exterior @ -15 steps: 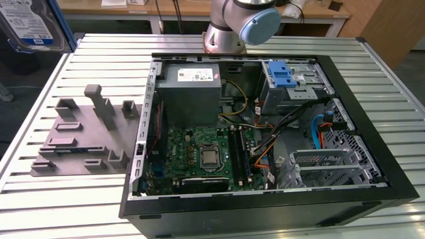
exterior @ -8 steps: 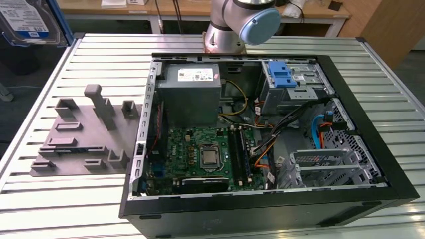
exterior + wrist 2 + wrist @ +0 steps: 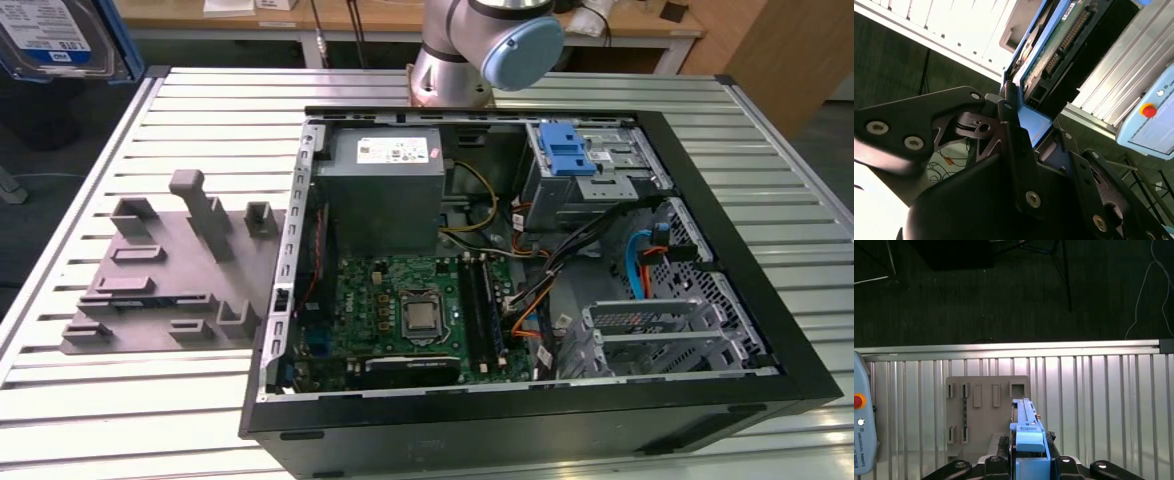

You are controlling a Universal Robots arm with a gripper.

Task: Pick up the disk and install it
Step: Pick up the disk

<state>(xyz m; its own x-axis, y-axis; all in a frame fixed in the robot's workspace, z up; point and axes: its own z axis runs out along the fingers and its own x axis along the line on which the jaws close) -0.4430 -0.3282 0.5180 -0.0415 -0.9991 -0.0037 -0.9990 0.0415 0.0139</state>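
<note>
The pincer (image 3: 1026, 462) is clamped on the disk (image 3: 1025, 422), gripping its blue bracket and holding it clear above the grey fixture (image 3: 986, 412) on the table (image 3: 1094, 405) — pickup looks done. Installing is left — the disk hangs well apart from the open computer case (image 3: 534, 300).
</note>
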